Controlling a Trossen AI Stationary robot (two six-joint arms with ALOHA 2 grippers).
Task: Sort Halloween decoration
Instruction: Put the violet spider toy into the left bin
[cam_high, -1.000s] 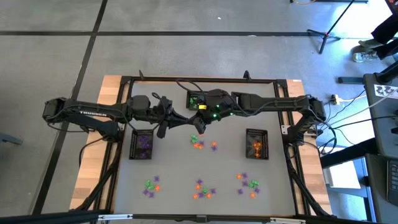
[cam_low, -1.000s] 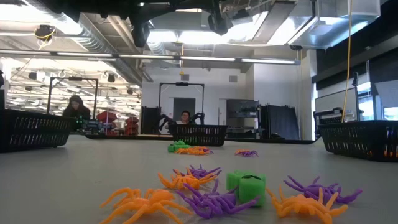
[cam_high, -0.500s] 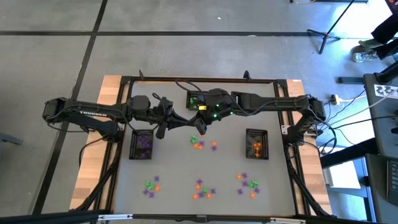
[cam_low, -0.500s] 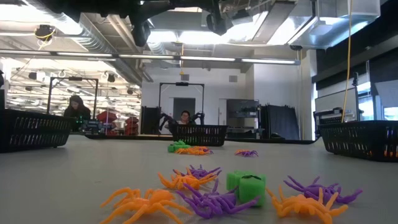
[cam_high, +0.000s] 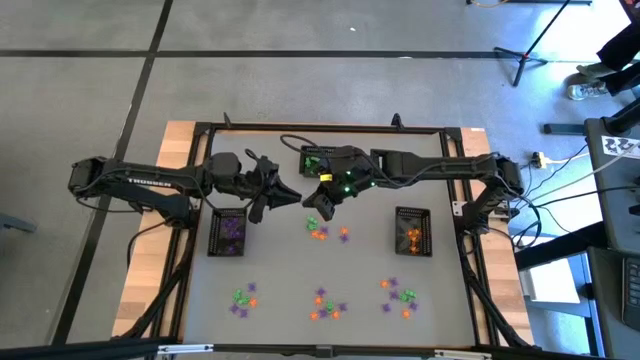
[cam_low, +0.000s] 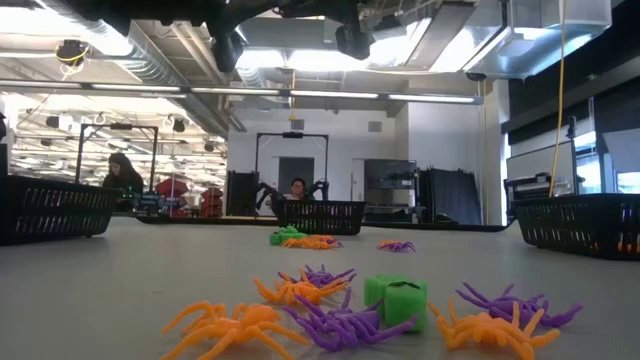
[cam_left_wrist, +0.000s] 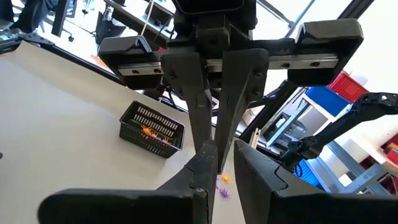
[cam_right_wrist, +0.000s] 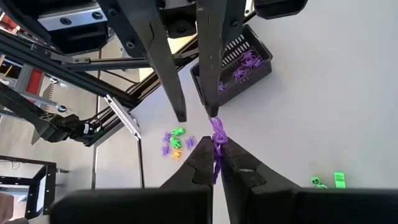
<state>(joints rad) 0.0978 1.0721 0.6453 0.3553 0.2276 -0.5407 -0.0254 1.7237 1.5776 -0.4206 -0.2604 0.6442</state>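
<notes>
Meeting above the middle of the table (cam_high: 270, 290), the two grippers sit almost tip to tip, raised off its surface. The right gripper (cam_right_wrist: 216, 148) is clenched on a purple spider trinket (cam_right_wrist: 218, 132), whose legs stick out just past the fingertips; the wrist view shows the left arm's two dark fingers (cam_right_wrist: 168, 68) pointing in at that same trinket from the other side, standing apart and not touching it. The left gripper (cam_high: 291, 197) has its jaws narrowly parted with nothing visibly between them. Just below the right gripper lies a small cluster of trinkets (cam_high: 322, 231) in green, orange and purple. Beyond the left gripper, toward the left arm's side, stands a black mesh basket (cam_high: 229, 233) with purple pieces in it; on the far side of the right gripper, a second basket (cam_high: 412, 231) holds orange ones, and a third basket (cam_high: 318, 159) sits behind both grippers with green inside. Farther from the grippers, along the near edge of the table, three more loose groups remain: one at the left (cam_high: 243, 298), one in the middle (cam_low: 340, 310), one at the right (cam_high: 399, 295). In the room beyond, two people (cam_low: 296, 188) are seated.
</notes>
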